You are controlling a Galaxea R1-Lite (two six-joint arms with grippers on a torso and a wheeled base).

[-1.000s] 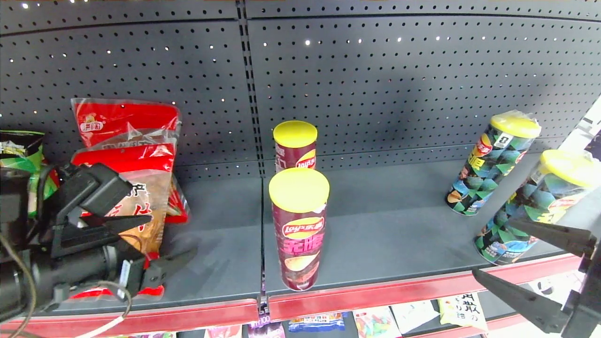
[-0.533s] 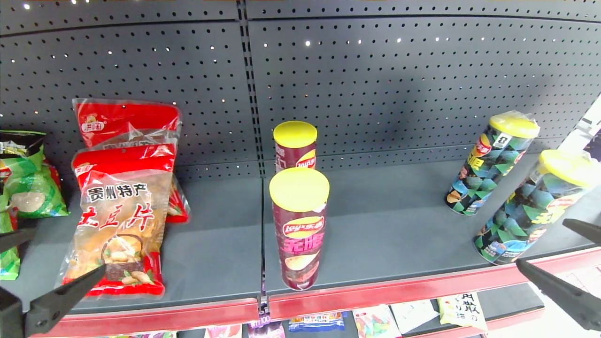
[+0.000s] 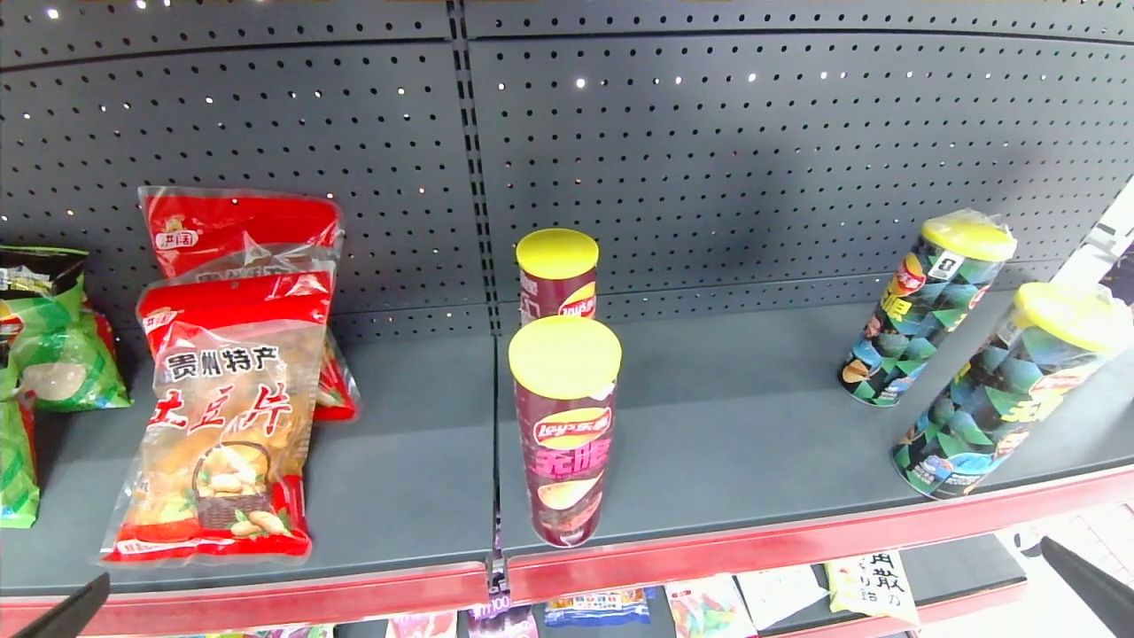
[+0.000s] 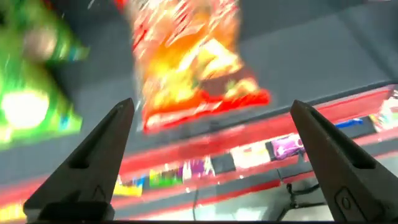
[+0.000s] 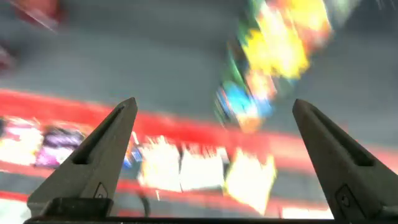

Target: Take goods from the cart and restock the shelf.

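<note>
Jaws of left gripper (image 4: 212, 104) and right gripper (image 5: 214, 102) stand wide apart, empty, by the shelf (image 3: 709, 443) lip. Next pick likely means turning to the cart; keep them off that red edge. Open room lies between purple can (image 3: 564, 425) and patterned cans (image 3: 926, 310); bags (image 3: 221, 416) crowd the left.

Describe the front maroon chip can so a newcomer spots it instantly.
Look at the grey shelf with the red front rail. At its middle seam two maroon, yellow-lidded cans stand upright, one behind the other. The front maroon can is the one nearest the rail; the rear maroon can sits at the back, and the teal-patterned cans stand far right.
</note>
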